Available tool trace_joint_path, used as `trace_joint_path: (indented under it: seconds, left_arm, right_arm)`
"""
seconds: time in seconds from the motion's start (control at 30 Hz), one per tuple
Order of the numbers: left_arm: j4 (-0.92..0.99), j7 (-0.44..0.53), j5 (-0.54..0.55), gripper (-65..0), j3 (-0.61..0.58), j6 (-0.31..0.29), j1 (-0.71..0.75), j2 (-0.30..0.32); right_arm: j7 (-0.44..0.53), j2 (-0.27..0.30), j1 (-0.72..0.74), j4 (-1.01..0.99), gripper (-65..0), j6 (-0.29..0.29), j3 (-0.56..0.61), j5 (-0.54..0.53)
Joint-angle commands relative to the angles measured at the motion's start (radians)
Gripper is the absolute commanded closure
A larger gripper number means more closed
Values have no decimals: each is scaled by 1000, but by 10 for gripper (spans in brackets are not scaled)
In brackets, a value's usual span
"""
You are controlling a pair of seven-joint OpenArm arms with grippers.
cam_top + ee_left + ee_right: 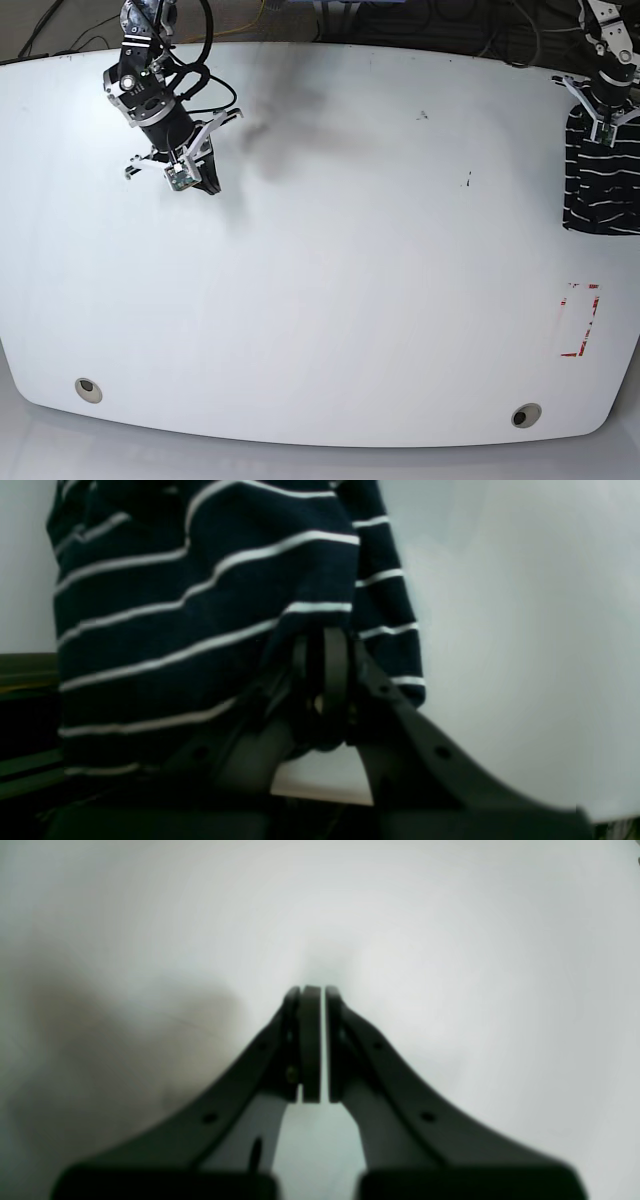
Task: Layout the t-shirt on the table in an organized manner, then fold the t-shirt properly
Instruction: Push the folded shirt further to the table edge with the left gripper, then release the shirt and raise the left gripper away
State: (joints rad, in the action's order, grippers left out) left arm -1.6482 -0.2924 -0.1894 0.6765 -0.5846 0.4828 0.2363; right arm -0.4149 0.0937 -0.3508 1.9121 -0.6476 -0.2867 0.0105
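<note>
The black t-shirt (600, 185) with thin white stripes is at the far right edge of the white table (350, 300). My left gripper (603, 128) is at its upper end. In the left wrist view, the left gripper (325, 635) is shut on a fold of the t-shirt (200, 605), and the fabric shows behind the fingertips. My right gripper (207, 185) hovers over the bare back-left part of the table, far from the shirt. In the right wrist view, the right gripper (314, 990) is shut with nothing in it above the table (450, 965).
A red-marked rectangle (580, 320) lies on the table just below the shirt. Two round grommets (88, 389) (525, 415) sit near the front edge. Cables run behind the table's back edge. Dark floor (25, 705) shows beyond the table edge in the left wrist view.
</note>
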Motion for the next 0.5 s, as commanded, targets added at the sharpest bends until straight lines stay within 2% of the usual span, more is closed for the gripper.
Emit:
trace_joint_path:
  seconds: [0.0, 0.27, 0.47]
  left_arm:
    - [-14, 15, 24, -23, 16, 8, -2, 34]
    - [-70, 14, 57, -23, 12, 8, 4, 33]
    - [-109, 12, 103, -23, -1, 8, 1, -12]
  right_arm:
    - [27, 7, 2, 22, -19, 2, -3, -16]
    - [27, 7, 2, 22, -19, 2, -3, -16]
    - [27, 7, 2, 34, -19, 2, -1, -16]
